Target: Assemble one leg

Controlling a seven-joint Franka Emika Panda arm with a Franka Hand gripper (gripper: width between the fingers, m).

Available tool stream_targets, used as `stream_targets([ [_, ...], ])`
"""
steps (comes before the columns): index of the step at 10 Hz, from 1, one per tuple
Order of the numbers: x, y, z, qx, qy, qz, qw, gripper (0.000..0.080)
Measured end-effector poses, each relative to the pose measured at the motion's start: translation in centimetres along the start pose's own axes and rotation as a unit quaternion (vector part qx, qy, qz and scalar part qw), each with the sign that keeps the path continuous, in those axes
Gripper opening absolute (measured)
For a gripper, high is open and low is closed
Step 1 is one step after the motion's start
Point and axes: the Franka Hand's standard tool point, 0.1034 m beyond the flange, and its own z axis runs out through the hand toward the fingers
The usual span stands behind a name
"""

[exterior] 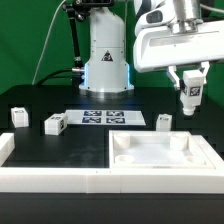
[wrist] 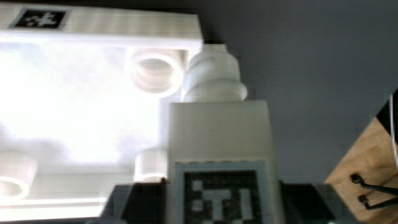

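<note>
So the gripper [exterior: 190, 84] has its 2 fingers clamped on 1 leg [exterior: 191, 97], holding it up in the air near the edge of the worktop [exterior: 40, 100] on the exterior view's right. It's roughly upright, with the tag side facing the camera. It isn't touching anything below, just hanging above and a bit behind the far corner of the big white square piece [exterior: 160, 152], which sits along the worktop's front edge. In the wrist view the leg [wrist: 214, 140] has its narrower threaded end pointing away from the camera, right by the rim of the square piece [wrist: 71, 110] and next to 1 of the round corner sockets [wrist: 155, 68], but I can't tell if it's lined up with it. 3 spare legs [exterior: 54, 124] sit loose on the black surface: 2 toward the edge on the exterior view's left, and 1 between the marker board [exterior: 103, 118] and the held leg. White rails [exterior: 50, 181] run along the front edge and round the front corner on the exterior view's left.
</note>
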Motion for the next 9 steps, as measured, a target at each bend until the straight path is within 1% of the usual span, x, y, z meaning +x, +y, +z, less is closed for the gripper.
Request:
stream_targets([
  [1,1.2,0.6,-0.3,-0.003,-0.007,-0.011,1.0,0.029],
  [2,2.1,0.9,-0.4,-0.004,0.001,-0.015,1.0,0.029],
  [3,1.8,0.8,-0.3,-0.003,-0.001,-0.016,1.0,0.029],
  [7,1.9,0.9,-0.1,-0.003,-0.001,-0.019,1.0,0.029],
  [8,3.5,1.2,0.6,-0.004,0.004,-0.039,0.999,0.029],
  [9,5.6,1.5,1.3,-0.004,0.011,-0.049,0.999,0.029],
])
